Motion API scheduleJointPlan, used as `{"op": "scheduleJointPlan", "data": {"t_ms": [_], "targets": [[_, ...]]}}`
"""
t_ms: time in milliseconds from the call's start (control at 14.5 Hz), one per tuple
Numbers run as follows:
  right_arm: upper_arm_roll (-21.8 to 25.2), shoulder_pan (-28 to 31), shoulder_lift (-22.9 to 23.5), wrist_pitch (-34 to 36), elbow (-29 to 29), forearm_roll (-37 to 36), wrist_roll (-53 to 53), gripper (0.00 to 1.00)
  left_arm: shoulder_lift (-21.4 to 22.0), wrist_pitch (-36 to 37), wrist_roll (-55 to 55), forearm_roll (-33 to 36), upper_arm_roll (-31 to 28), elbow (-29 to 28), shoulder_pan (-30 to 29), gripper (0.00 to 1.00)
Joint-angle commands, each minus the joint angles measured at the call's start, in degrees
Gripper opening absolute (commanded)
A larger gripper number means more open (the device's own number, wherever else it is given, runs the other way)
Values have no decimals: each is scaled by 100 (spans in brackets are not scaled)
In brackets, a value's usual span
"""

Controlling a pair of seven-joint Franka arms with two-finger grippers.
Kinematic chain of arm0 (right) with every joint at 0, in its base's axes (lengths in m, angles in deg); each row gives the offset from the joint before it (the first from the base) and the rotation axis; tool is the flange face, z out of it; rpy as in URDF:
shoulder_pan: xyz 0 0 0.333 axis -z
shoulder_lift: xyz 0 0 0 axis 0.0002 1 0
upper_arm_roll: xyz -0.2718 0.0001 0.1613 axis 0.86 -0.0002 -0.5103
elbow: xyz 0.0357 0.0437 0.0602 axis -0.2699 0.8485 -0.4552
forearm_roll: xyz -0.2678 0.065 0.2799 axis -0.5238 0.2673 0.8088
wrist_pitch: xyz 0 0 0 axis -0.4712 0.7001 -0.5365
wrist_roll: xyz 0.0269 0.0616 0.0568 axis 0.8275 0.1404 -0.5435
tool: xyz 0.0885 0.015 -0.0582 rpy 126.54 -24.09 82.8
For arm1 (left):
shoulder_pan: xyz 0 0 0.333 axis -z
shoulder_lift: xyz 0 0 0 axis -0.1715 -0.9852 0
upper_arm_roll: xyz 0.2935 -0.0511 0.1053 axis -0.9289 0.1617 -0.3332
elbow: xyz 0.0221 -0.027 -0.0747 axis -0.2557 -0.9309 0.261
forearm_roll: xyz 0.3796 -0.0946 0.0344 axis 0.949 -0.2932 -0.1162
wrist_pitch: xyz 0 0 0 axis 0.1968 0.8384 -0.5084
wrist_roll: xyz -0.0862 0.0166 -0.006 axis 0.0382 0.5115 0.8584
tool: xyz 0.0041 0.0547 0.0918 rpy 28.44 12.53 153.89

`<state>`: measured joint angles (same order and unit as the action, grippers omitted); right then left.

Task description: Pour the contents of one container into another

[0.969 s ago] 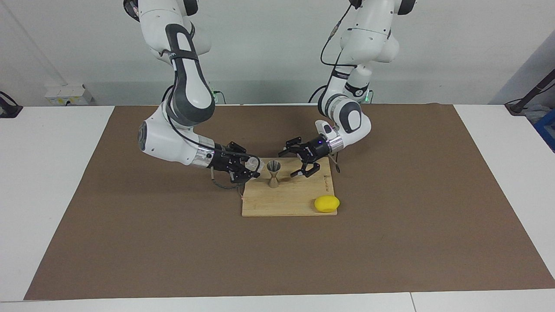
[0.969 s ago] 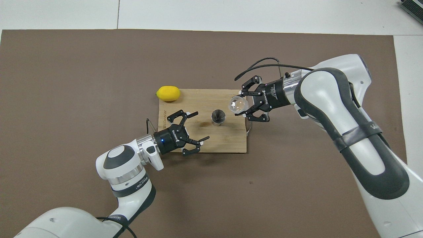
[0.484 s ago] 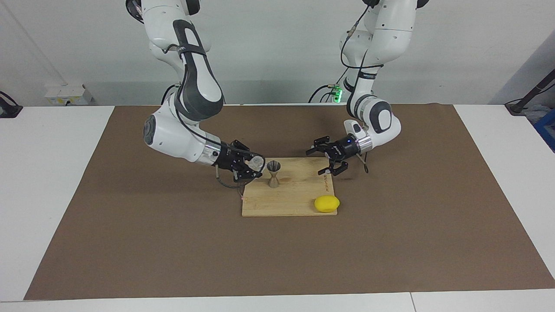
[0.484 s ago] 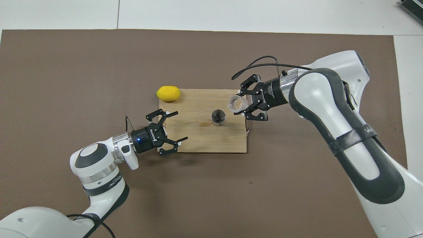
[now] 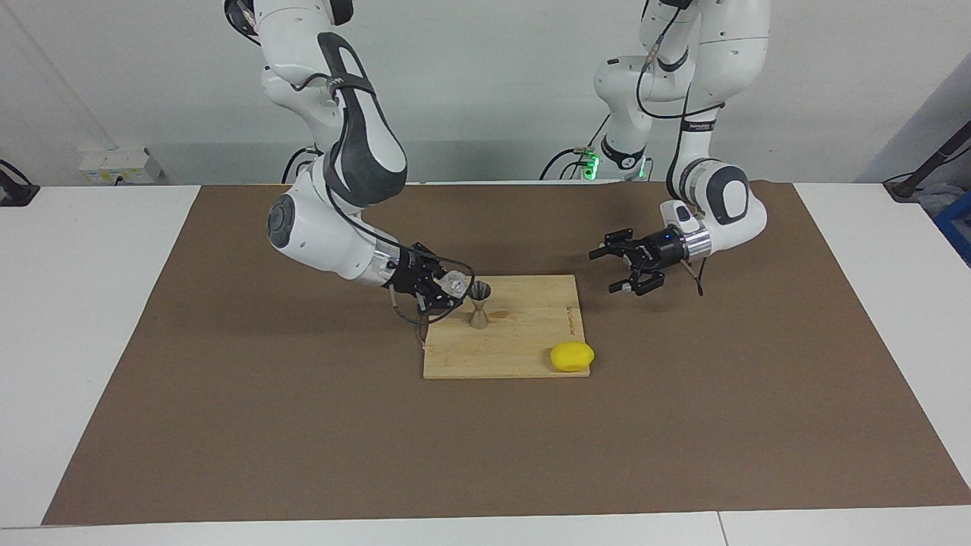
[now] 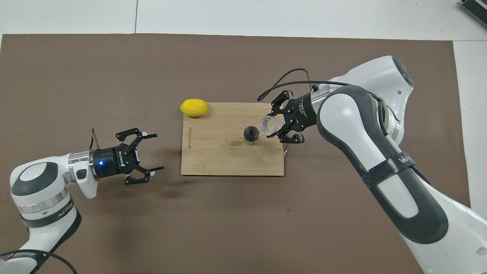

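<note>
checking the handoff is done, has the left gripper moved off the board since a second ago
Yes. The left gripper has pulled back off the wooden board toward its own end of the table and now hangs open over the brown mat.

Bamboo cutting board (image 5: pixel 523 353) (image 6: pixel 217 152) at centre frame, lying flat on brown table mat (image 5: pixel 303 425) (image 6: pixel 95 76), small printed logo along one short edge. Yellow lemon (image 5: pixel 572 356) (image 6: pixel 194 107) at a board corner, overhanging the edge: lower right corner in facing view, upper left corner in overhead view. White tabletop (image 5: pixel 83 303) (image 6: pixel 266 15) bordering the mat. Wall socket box (image 5: pixel 114 164) at left of facing view.
</note>
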<state>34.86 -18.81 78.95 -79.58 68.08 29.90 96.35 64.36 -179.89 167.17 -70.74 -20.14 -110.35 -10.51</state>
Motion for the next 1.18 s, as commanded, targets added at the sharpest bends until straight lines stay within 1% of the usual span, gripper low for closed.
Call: {"op": "scheduleJointPlan", "data": {"t_ms": [0,208,346,415,553,761,1107], "targets": [[9,-63,-29,-12,-49,-203,225,0,283,324,-305,979,29,166,-567,100],[-9,-124,-29,-3,-119,-458,348,0,354,570,-621,2367,29,675,-1166,100],[-9,-133,-21,14,-189,-519,453,0,354,755,-666,3071,20,1140,-1491,100],[-9,-133,-12,32,-242,-616,506,0,345,808,-701,3353,29,1360,-1562,100],[-9,-142,14,32,-330,-766,664,0,363,844,-902,3977,20,1704,-1598,100],[-9,-168,32,32,-391,-845,717,0,345,835,-1114,4725,29,2336,-1554,100],[-17,-265,67,14,-497,-1003,945,0,372,738,-1201,5718,46,2926,-1466,100]]}}
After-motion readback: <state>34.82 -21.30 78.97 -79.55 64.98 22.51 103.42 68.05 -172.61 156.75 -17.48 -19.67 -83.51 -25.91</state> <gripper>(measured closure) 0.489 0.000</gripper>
